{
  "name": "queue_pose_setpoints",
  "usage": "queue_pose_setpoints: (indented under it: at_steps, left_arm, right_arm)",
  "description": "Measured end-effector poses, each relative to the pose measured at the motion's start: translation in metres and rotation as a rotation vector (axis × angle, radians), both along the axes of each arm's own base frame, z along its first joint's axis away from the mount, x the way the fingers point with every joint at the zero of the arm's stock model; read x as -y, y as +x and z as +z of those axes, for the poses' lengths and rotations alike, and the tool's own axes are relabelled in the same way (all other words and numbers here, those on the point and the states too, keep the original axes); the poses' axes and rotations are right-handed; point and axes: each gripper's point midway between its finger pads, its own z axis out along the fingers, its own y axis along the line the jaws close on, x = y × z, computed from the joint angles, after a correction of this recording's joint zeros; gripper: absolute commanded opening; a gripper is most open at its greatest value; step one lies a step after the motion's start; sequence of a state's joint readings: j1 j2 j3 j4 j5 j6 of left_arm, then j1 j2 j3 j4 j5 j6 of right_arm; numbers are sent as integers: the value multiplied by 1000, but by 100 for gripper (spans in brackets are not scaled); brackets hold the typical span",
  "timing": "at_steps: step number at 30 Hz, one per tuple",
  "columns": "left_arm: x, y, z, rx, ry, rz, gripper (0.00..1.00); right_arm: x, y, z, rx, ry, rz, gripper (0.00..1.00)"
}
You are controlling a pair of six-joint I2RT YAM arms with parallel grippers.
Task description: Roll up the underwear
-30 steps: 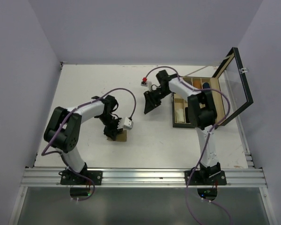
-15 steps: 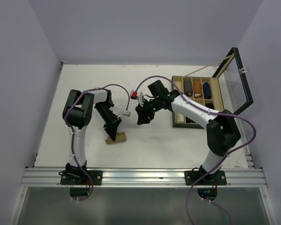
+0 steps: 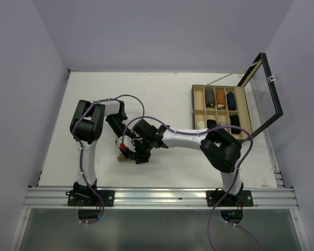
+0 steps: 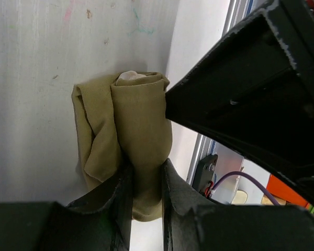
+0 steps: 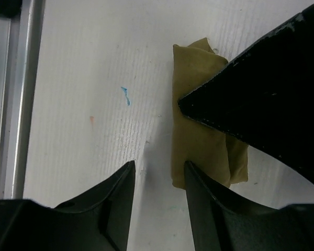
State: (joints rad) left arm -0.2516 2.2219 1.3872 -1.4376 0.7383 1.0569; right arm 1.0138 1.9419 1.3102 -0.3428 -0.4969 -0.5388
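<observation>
Coming forward and a little left from the middle of the table, our right tool (image 5: 159, 167) has arrived with jaws parted just beside the olive-tan underwear (image 4: 141, 120), a loose roll on the table (image 3: 94, 94) near its front edge, which our left tool (image 4: 146, 175) pinches narrowly; two-handed tightening looks possible.

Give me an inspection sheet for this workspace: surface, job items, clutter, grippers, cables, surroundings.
Surface: white table, faint pen stains, including a blue mark.
Job's things: olive underwear, bunched into a rough roll near the front edge; no second pair seen loose.
Clutter: divided box, lid open, rolls in several compartments.
Grippers: left gripper pinches the olive underwear; right gripper open over bare table, one finger beside the cloth.
Cables: purple cables loop along both arms, one close to the grippers.
Surroundings: plain walls; metal rail in front.
</observation>
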Motion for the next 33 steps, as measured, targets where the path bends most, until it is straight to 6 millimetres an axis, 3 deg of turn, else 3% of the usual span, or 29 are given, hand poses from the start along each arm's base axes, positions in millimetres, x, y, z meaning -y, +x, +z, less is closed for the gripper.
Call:
queue_pose_setpoints:
  at_steps: [2, 10, 22, 25, 29, 30, 33]
  left_arm:
    - [0, 0, 0, 0, 1, -1, 21]
    - [-2, 0, 0, 1, 8, -5, 21]
    - [-2, 0, 0, 0, 10, -4, 24]
    - [-2, 0, 0, 0, 10, -3, 25]
    - [-2, 0, 0, -5, 17, 3, 29]
    - [-2, 0, -1, -5, 19, 5, 30]
    - [-1, 0, -1, -6, 24, 10, 31]
  right_arm:
    - [-2, 3, -9, 10, -9, -1, 45]
    - [-3, 10, -8, 82, -11, -12, 40]
    - [-6, 22, 21, 176, 41, 16, 48]
    - [-8, 23, 15, 184, 37, 28, 47]
    - [-9, 24, -12, 177, 2, 50, 45]
    - [-10, 26, -14, 181, 3, 53, 44]
    - [-10, 27, -14, 183, 9, 66, 21]
